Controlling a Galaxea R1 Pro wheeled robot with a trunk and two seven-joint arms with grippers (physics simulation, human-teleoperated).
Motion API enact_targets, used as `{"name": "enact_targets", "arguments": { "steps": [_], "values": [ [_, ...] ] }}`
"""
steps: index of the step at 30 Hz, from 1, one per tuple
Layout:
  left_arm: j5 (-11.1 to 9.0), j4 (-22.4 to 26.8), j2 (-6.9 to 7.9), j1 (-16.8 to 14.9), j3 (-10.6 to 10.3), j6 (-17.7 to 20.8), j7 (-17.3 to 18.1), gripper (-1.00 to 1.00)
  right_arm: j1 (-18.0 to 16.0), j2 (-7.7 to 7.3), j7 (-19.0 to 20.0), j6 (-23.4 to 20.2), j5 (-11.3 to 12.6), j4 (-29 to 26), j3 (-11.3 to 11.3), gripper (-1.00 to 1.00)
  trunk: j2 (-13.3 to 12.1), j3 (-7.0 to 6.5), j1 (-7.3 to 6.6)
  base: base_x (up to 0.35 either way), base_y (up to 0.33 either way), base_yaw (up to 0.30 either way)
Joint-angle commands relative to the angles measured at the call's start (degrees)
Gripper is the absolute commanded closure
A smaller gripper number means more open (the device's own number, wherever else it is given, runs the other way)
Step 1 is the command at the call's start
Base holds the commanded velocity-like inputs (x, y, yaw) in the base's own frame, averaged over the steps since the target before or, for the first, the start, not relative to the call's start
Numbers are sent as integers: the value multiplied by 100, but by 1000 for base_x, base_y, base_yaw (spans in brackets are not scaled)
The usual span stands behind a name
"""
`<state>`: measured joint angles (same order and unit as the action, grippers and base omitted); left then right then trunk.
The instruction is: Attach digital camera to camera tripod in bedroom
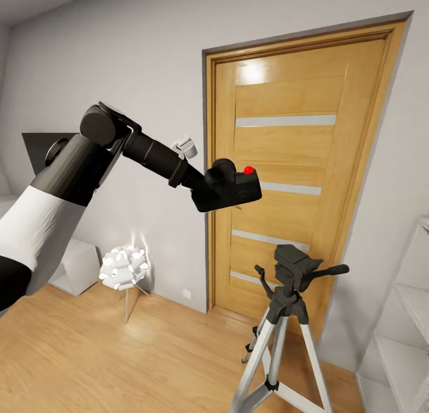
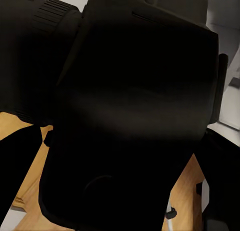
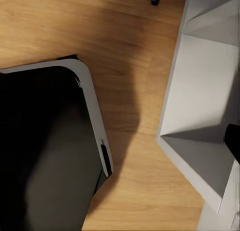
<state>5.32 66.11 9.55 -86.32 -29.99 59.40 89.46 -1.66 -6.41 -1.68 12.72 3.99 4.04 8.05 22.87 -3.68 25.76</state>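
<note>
- At the far left of the head view, my left arm (image 1: 71,180) reaches up and to the right, its white sleeve giving way to black links.
- Low on the left, a small white flower-shaped lamp (image 1: 124,266) stands on thin legs on the wood floor (image 1: 89,353), near the grey wall (image 1: 149,61), with a white box (image 1: 76,267) beside it.
- Near the middle of the frame, my left claw (image 1: 205,189) is clamped on the digital camera (image 1: 233,189), which hangs in the air in front of the oak door (image 1: 286,162); its red button (image 1: 248,170) faces up.
- In the left wrist view the camera's black body (image 2: 135,116) fills nearly everything, so I cannot make out the fingers themselves there.
- Below and to the right of the camera, the camera tripod (image 1: 286,317) stands on the floor before the door, its black head (image 1: 293,261) well apart from the camera and its side handle (image 1: 330,271) pointing right.
- At the right edge, white shelves (image 1: 405,335) run down the frame.
- In the right wrist view I see the floor, a corner of the white shelf unit (image 3: 200,106) and a dark, grey-rimmed part of my own base (image 3: 45,151); whether my right claw is apart or together I cannot tell.
</note>
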Motion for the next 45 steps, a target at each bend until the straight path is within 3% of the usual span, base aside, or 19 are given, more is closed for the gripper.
{"name": "enact_targets", "arguments": {
  "steps": [1, 20, 45],
  "values": [
    [57, 2, 4, -3, -2, 60, 54, 100, -10, -1, 10, 46, 41, 27, 13, -100, 5, 2, 2, 0, -92, 0],
    [57, -19, 196, -2, 0, 60, 54, 100, -10, -1, 10, 48, 41, 27, 13, -100, 5, 2, 2, 0, -17, 0],
    [57, -11, 203, -5, 63, 60, 54, 100, -10, -1, 10, 49, 41, 27, 13, -100, 5, 2, 2, 18, -61, 0]
  ]
}}
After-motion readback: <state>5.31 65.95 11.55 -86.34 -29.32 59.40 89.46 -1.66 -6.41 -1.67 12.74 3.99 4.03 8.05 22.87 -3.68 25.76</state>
